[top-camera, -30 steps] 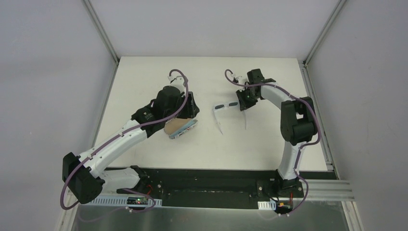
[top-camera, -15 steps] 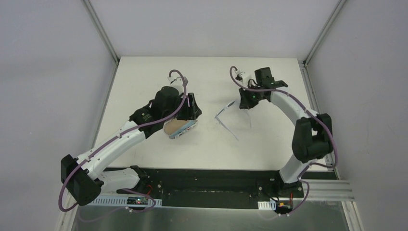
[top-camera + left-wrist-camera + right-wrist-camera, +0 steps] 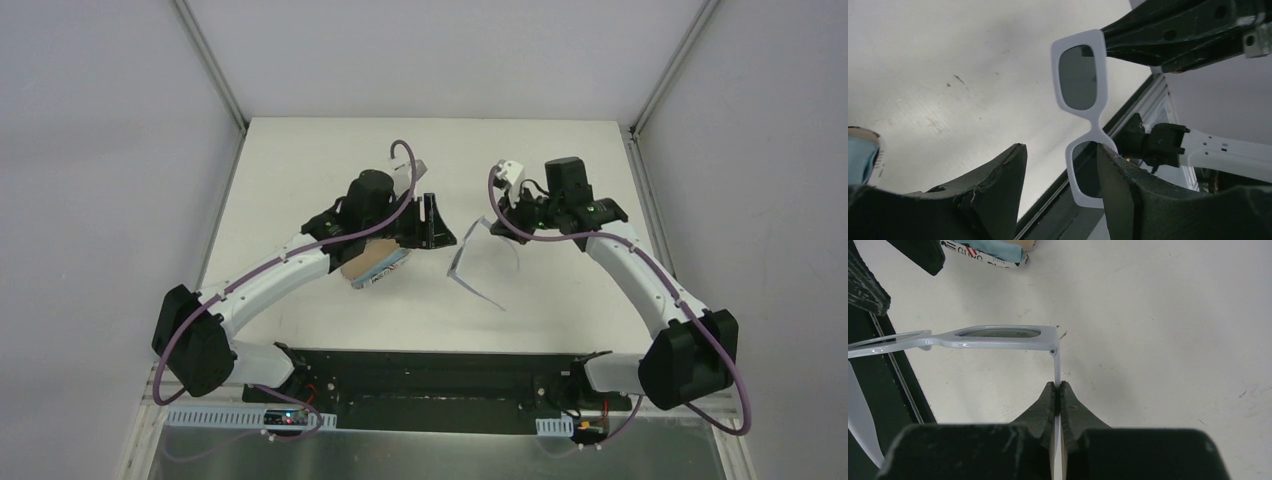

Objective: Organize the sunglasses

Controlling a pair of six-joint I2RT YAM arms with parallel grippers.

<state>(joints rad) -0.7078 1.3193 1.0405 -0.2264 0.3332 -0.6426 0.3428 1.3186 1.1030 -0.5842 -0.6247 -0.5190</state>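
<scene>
A white-and-black printed case lies on the white table. A light blue cloth lies against it.

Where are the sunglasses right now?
Top view, table centre: the sunglasses sit between both hands, one temple arm pinched in the right hand, lenses facing the open left hand; the glasses case lies further left.

The only print I can find from here is on the case, at the upper left of the right wrist view: bold black block letters on its white band. They run skewed and are cut off by the frame's edge, so I cannot make a word of them. In the top view the same print is too small to read. On the sunglasses I can read nothing.
</scene>
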